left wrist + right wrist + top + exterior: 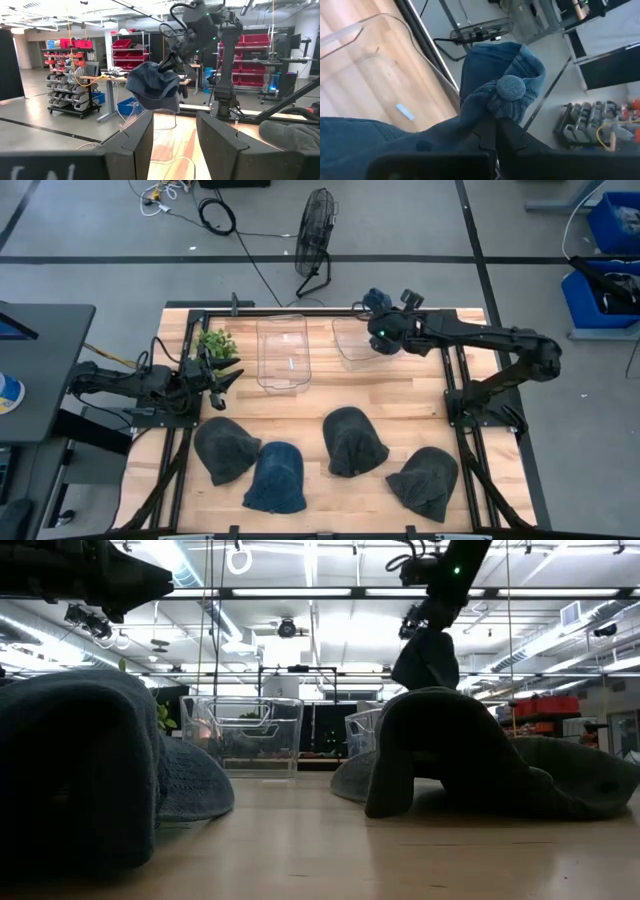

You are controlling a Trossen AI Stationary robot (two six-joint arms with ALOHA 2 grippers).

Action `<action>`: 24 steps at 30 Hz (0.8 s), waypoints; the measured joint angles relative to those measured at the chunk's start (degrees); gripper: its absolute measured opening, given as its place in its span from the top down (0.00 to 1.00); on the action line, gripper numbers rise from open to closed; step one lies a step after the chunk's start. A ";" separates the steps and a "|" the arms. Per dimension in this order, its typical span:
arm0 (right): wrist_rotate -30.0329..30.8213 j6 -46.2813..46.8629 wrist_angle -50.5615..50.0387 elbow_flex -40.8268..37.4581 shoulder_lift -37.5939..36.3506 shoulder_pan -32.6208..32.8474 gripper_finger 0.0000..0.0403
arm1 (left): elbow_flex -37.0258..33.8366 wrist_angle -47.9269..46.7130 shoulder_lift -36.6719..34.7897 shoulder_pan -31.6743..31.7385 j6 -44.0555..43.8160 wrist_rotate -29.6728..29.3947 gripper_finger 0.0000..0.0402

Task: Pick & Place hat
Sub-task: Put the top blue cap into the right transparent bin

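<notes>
My right gripper [384, 332] is raised over the far side of the table, above the right clear bin [352, 345], and is shut on a blue cap [375, 300]. The cap shows hanging in the left wrist view [152, 87] and in the low view [425, 660]. Several other hats lie on the near half of the table: two dark grey ones [227, 448] [353, 440], a blue denim one [275, 477] and another dark one [425, 482]. My left gripper [220, 376] waits open at the table's left edge. My right gripper [496, 125] pinches the blue cap's crown cloth just beside the top button [511, 88], gathered between the two shut fingers. The cap is lifted clear of the table and hangs slack below the fingers, its brim [160, 104] lowest, above the right bin.
Two clear plastic bins stand side by side at the far middle of the table, the left one [283, 352] nearer my left arm. A small green plant [216, 342] sits at the far left corner. A floor fan [317, 235] stands beyond the far edge.
</notes>
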 joint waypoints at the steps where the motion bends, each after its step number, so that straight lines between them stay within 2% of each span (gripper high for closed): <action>1: -1.00 -0.23 0.70 -0.31 0.00 -0.52 1.00 | 0.02 0.00 0.00 0.00 -0.02 0.00 0.62; 4: -4.09 -2.33 1.78 -0.67 0.00 -1.55 1.00 | 0.00 0.00 0.00 0.00 -0.02 0.00 0.62; 9: -1.62 -8.73 5.47 -0.27 0.00 -1.75 1.00 | 0.01 0.04 0.00 -0.01 -0.05 -0.01 0.62; 12: -2.34 -9.91 7.92 0.41 -0.07 -1.75 1.00 | 0.02 0.02 0.00 0.00 -0.62 0.00 0.62; 17: -6.75 -5.49 4.87 0.41 -0.02 -1.75 1.00 | 0.01 0.04 0.00 -0.01 -1.58 0.00 0.62; 24: -6.45 1.09 -2.74 0.41 0.15 -1.75 1.00 | 0.02 0.04 0.00 -0.02 -1.62 0.00 0.62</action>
